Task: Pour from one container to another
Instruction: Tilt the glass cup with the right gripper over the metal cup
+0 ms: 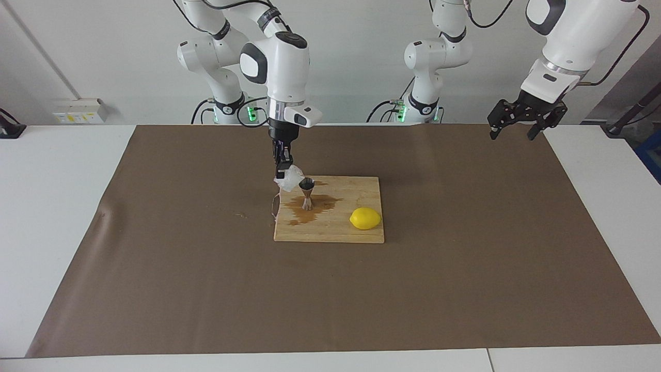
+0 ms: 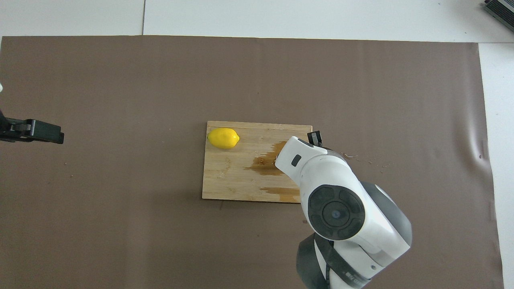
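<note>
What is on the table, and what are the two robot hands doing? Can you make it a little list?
right gripper: shut on the plastic cup, tipped at the jigger
jigger: upright on the cutting board, in a brown puddle
lemon: on the board, toward the left arm's end
left gripper: open, waiting above the mat's edge

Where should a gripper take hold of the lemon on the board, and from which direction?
Grip the lemon across its short middle, coming straight down. It lies on its side on the cutting board, long axis along the board, clear of the jigger.
</note>
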Available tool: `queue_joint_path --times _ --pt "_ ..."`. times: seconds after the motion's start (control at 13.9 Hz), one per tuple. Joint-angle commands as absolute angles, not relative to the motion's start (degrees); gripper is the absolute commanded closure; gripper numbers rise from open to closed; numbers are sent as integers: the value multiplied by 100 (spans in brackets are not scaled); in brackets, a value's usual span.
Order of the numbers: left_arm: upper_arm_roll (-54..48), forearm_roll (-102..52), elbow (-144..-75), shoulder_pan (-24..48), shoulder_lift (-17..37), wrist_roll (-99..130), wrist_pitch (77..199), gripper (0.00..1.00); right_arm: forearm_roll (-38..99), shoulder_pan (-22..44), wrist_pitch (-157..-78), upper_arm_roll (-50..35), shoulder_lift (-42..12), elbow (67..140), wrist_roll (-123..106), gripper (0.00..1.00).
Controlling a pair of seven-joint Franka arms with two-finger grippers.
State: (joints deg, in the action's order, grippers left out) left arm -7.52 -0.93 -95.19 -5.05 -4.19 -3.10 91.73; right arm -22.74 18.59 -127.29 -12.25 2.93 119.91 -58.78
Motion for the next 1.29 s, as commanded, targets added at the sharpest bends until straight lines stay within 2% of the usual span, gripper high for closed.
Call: queue_joint_path --times 0.0,0.36,1.22 --pt "-773 -53 -9580 -536 -483 -369 9185 0 -2050 1837 -12595 -1283 360 11971 -5643 100" --pt "-712 -79 -9413 -501 -492 -421 8798 0 -1671 1828 -12595 -1283 325 11883 -5651 100" --pt "-721 -70 -9510 -448 -545 -369 8842 0 -775 1592 -12568 -1248 316 11821 -5888 100"
